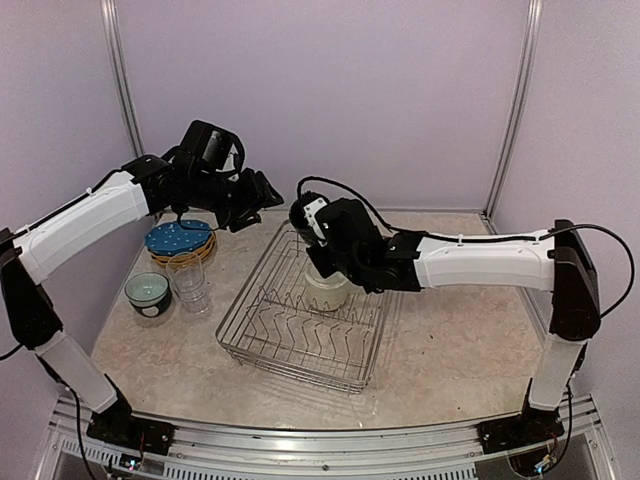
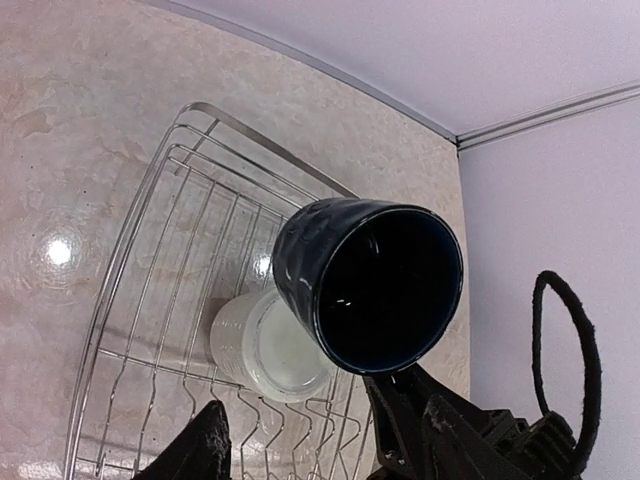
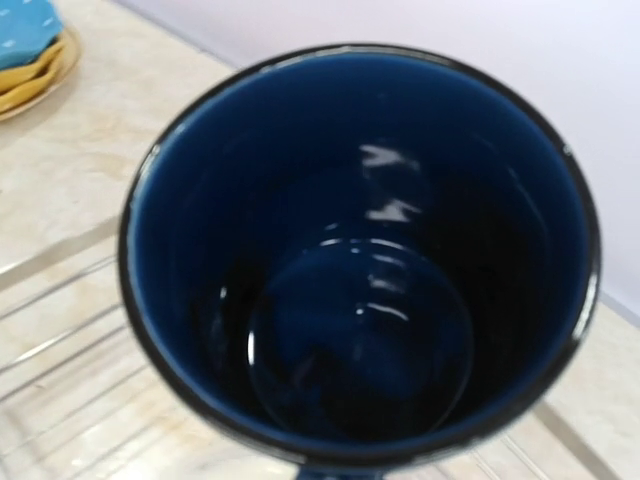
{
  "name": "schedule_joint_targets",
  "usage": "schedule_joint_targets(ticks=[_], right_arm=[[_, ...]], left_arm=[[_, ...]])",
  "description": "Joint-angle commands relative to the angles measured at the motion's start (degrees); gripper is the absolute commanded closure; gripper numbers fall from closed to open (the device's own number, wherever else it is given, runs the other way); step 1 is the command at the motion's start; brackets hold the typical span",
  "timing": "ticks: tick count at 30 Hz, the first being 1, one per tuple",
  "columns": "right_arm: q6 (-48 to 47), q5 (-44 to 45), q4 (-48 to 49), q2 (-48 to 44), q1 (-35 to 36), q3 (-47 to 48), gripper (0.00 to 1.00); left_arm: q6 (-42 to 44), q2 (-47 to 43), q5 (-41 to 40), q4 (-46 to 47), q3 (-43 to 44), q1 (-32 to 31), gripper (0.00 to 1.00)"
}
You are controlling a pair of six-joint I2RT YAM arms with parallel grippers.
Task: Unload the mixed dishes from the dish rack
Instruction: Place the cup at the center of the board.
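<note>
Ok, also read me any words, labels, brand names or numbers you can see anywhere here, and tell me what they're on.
None: no readable text in any view.
The dark navy mug, cream mug, dish rack, blue speckled plate, teal-and-white bowl and glass tumblers show no lettering.
The small electronics by the arm bases are too small to show whether they carry any print.

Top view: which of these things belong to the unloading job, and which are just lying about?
Job: dish rack, cream mug inside it, navy mug held aloft, stacked plates, bowl, glass tumblers.
Just there: table, black cable.
</note>
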Motion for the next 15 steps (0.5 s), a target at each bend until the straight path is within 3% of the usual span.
schedule_joint_targets(ticks=[1, 9, 15], right_arm=[[-0.31, 6.03, 7.37, -7.83, -0.61, -2.73, 1.0], [6.31, 6.8, 2.31, -22.54, -8.6, -14.52, 1.0], [13.25, -9.07, -2.53, -33.97, -26.26, -26.39, 1.0]], left_arm=[[3.56, -3.65, -0.39, 2.33, -2.8, 0.56, 0.33], [8.83, -7.5, 6.5, 8.72, -9.28, 1.68, 0.16], [10.19, -2.77, 13.35, 10.07, -7.98, 0.84, 0.11]])
